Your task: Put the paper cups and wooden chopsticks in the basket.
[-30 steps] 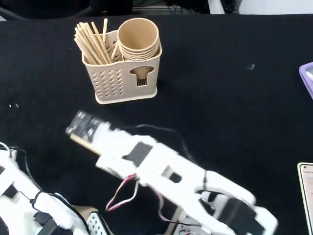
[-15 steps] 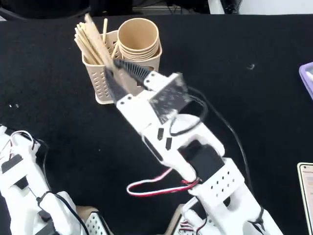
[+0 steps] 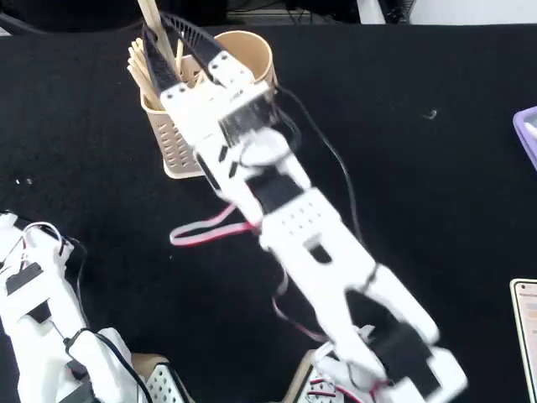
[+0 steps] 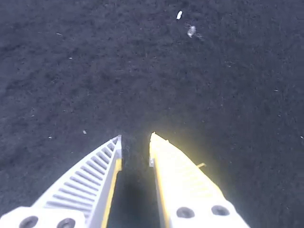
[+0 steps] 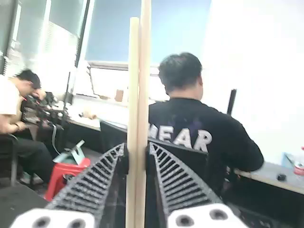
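Swung up over the basket (image 3: 178,144), right hand (image 5: 137,147) clamps two pale, straight chopsticks (image 5: 135,71).

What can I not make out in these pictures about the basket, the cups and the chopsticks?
- High view: the right arm covers most of the basket, so its inside is hidden.
- High view: the arm hides the paper cups except part of a rim, so they cannot be counted.
- High view: the held chopsticks are cut off by the top edge.
- Right wrist view: the bottom edge cuts off their lower ends.
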Action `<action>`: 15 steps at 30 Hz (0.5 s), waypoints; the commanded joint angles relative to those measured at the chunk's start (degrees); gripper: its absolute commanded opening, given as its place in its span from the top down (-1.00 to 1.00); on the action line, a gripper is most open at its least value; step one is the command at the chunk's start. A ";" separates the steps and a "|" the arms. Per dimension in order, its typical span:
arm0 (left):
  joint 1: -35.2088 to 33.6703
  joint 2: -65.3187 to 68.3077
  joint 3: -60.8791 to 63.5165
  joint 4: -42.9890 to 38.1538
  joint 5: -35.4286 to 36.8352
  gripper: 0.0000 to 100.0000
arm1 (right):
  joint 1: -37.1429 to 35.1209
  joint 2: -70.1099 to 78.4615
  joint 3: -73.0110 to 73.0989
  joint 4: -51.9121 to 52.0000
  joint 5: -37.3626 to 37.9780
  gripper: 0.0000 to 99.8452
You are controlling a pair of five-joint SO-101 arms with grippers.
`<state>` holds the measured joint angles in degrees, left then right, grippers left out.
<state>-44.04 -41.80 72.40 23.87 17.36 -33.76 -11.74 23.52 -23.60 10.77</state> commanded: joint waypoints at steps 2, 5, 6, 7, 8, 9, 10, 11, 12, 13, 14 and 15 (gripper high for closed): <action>0.84 -1.23 0.04 0.35 -0.44 0.78 | 2.46 5.41 -7.25 1.14 -0.79 0.98; 1.01 -1.23 0.04 0.35 -0.44 0.78 | 2.64 6.55 -6.37 2.90 -0.79 0.98; 1.01 -1.23 0.04 0.35 -0.44 0.78 | 2.64 6.64 -5.76 3.25 -0.79 0.98; 1.01 -1.23 0.04 0.35 -0.44 0.78 | 2.64 6.64 -5.05 3.34 -0.88 0.98; 1.01 -1.23 0.04 0.35 -0.44 0.78 | 2.46 6.73 -4.35 3.34 -0.88 0.98; 1.01 -1.23 0.13 0.35 -0.44 0.78 | 2.37 6.81 -3.56 3.34 -0.88 0.98; 1.01 -1.23 0.13 0.35 -0.44 0.78 | 2.29 6.90 -2.86 3.34 -0.88 0.98; 1.01 -1.23 0.13 0.35 -0.44 0.78 | 2.29 6.90 -2.42 3.34 -0.88 0.98; 1.01 -1.23 0.13 0.35 -0.44 0.78 | 2.29 6.99 -2.15 3.34 -0.88 0.98; 1.01 -1.23 0.13 0.35 -0.44 0.78 | 2.29 6.99 -1.98 3.43 -0.88 0.98; 1.01 -1.23 0.13 0.35 -0.44 0.78 | 2.29 7.08 -1.98 3.52 -0.88 0.97; 1.01 -1.23 0.13 0.35 -0.44 0.78 | 2.29 7.08 -2.07 4.57 -0.88 0.97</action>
<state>-43.78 -41.80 73.10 23.87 17.36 -32.00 -4.62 21.93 -20.18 10.33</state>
